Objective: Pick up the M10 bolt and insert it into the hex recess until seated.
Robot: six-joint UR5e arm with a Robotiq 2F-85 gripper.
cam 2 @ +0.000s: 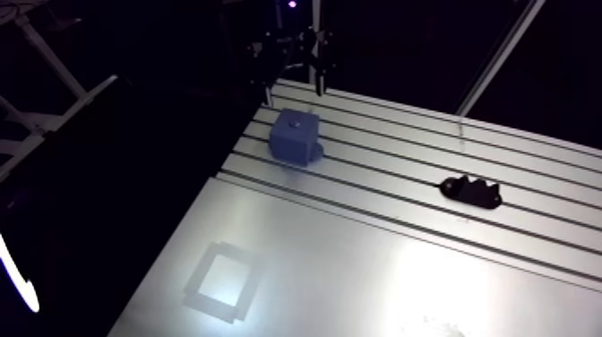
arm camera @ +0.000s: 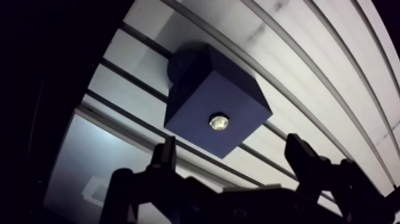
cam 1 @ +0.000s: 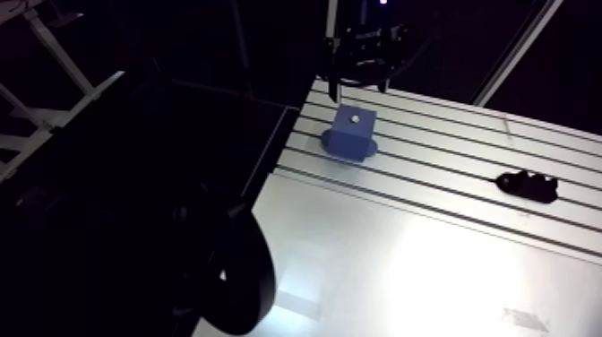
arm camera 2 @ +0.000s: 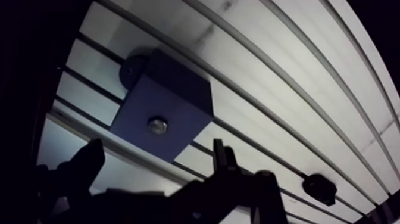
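Observation:
A blue block [arm camera: 202,95] stands on the slotted table [cam 1: 430,242] near its left edge. The bolt's metal head [arm camera: 218,122] sits in the recess in the middle of the block's top face; in the arm view it shows as a small bright dot [cam 1: 356,117]. My gripper [arm camera: 231,146] hangs above the block, open, with nothing between its fingers [arm camera: 166,156]. The bolt head lies just ahead of the gap between them. In the arm view the gripper [cam 1: 359,86] hovers clear of the block's top.
A black, lumpy part [cam 2: 470,191] lies on the slots well to the right of the block. A dark round foot [arm camera 2: 132,67] shows at the block's far side. A taped square outline [cam 2: 221,280] marks the smooth plate in front. The table's left edge [cam 2: 235,143] runs close beside the block.

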